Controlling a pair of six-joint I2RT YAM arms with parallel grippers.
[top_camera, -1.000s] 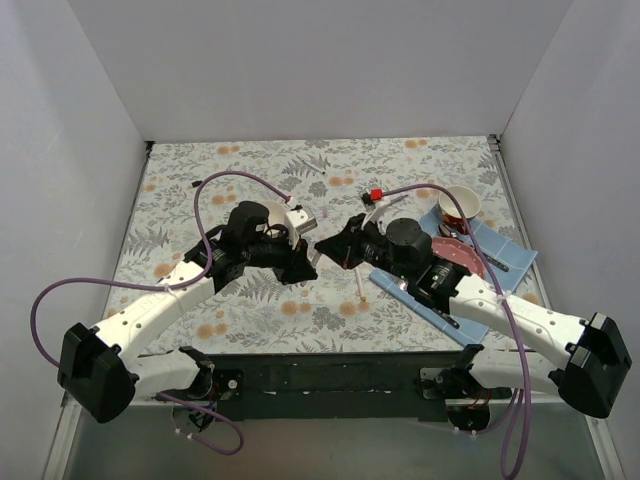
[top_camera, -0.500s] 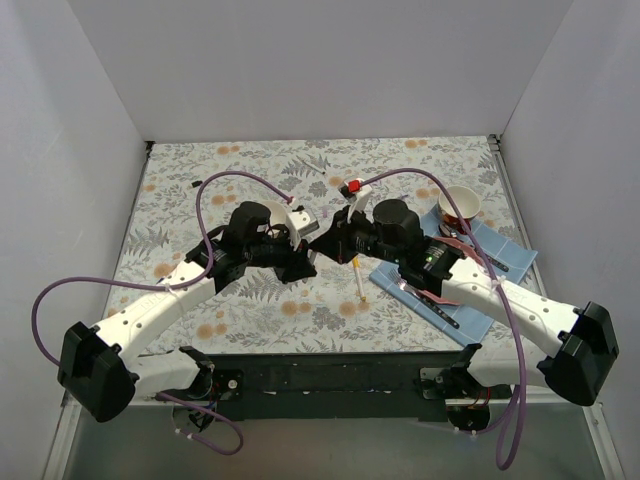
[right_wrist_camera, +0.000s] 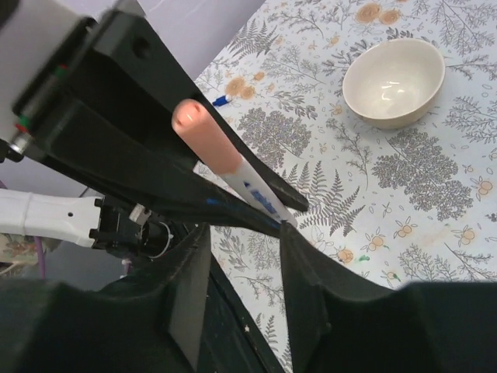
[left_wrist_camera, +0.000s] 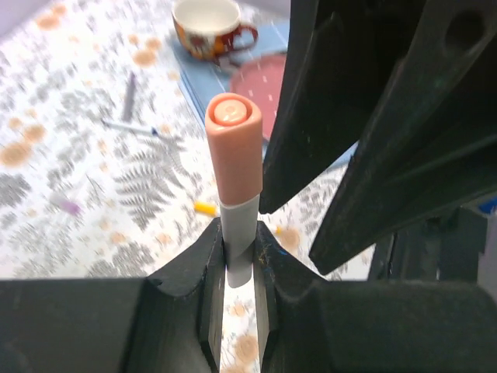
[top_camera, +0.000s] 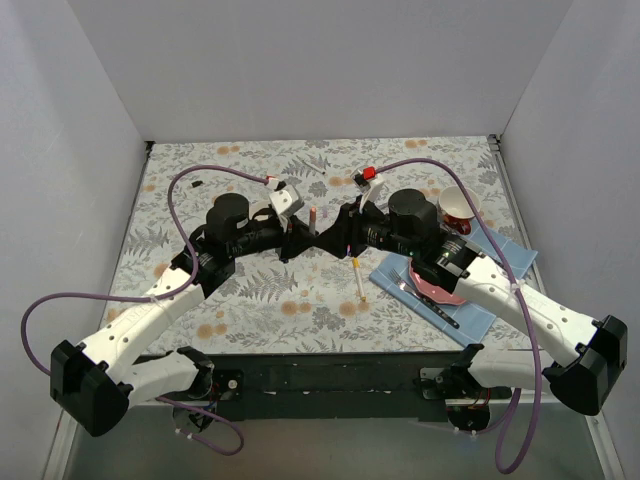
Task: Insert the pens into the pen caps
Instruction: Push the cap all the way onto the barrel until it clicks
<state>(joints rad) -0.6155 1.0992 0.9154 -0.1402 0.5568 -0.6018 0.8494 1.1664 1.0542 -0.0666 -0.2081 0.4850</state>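
Left fingers (left_wrist_camera: 203, 273) pinch a white pen (left_wrist_camera: 239, 227) by its barrel, its orange-pink cap (left_wrist_camera: 233, 148) on top, above the middle of the surface (top_camera: 180, 210). Right fingers (right_wrist_camera: 186, 299) are spread just beside it, gripping nothing. A second pen (top_camera: 359, 280) lies on the surface nearby; the side walls (top_camera: 90, 150) stand well away.

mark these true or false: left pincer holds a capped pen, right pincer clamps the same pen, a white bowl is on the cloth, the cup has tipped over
1. The left pincer grips a pen wearing an orange-pink cap. True.
2. The right pincer is clamped on that pen. False: its jaws stand apart, not closed on it.
3. A white bowl sits on the floral cloth. True.
4. The cup lies tipped on its side. False: it stands upright, mouth up.
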